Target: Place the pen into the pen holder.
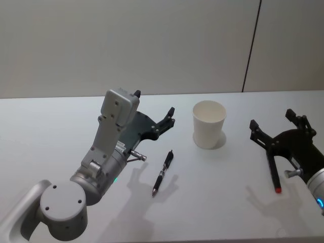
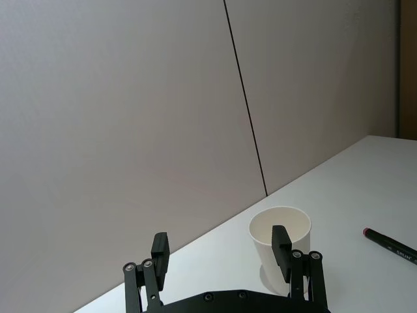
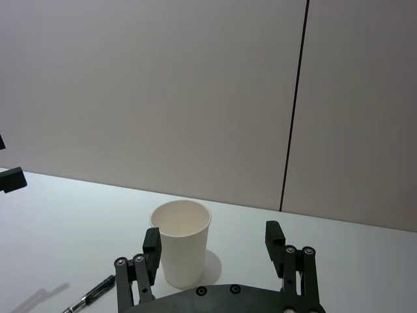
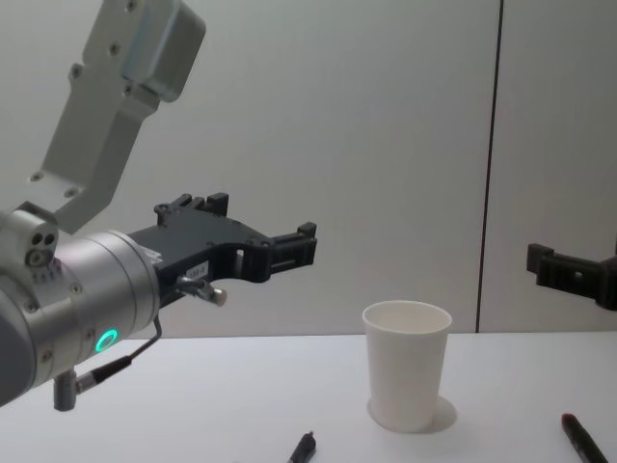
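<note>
The pen holder, a white paper cup, stands upright mid-table. A black pen with a silver tip lies flat on the table, left of and nearer than the cup. A second dark pen with a red end lies to the right, under my right gripper. My left gripper hovers open above the table, left of the cup and beyond the black pen. My right gripper hangs open right of the cup. Neither holds anything.
The white table ends at a plain wall with a dark vertical seam. Open surface lies around the cup and both pens.
</note>
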{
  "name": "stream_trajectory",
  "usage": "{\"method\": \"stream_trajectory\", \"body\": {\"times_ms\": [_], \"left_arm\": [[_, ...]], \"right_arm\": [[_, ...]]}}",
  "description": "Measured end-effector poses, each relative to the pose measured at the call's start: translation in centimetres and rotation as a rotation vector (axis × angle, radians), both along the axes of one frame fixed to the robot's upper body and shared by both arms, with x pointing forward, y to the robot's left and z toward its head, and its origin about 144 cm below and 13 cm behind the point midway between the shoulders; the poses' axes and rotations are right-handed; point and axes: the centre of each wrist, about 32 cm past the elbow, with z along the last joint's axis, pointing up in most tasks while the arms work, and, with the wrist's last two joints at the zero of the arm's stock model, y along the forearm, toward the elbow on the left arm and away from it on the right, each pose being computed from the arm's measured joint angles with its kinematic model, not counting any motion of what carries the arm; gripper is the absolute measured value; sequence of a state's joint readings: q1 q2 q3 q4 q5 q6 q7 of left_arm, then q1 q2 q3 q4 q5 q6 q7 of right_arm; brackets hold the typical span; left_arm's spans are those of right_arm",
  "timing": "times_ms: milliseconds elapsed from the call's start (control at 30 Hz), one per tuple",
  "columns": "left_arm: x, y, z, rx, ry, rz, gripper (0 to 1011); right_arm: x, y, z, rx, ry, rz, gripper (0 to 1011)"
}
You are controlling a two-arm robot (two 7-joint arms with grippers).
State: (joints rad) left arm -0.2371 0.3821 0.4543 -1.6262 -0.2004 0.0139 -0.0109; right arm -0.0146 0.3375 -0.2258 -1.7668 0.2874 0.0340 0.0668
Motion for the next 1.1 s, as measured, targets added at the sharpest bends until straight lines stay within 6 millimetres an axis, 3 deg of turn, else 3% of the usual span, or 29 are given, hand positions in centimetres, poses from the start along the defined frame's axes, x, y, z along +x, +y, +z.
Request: {"method": "stream_trajectory", "body": {"times_ms": [767, 1100], "left_arm": [[0.0, 0.0, 0.0, 0.000, 0.000, 0.000, 1003], [0.0, 0.0, 0.0, 0.000, 0.000, 0.000, 1003]], "right_arm": [[0.0, 0.1, 0.0, 0.000, 0.006, 0.000, 1002], [1.0, 0.2, 0.6, -0.006, 0.069, -0.014, 1002]]}}
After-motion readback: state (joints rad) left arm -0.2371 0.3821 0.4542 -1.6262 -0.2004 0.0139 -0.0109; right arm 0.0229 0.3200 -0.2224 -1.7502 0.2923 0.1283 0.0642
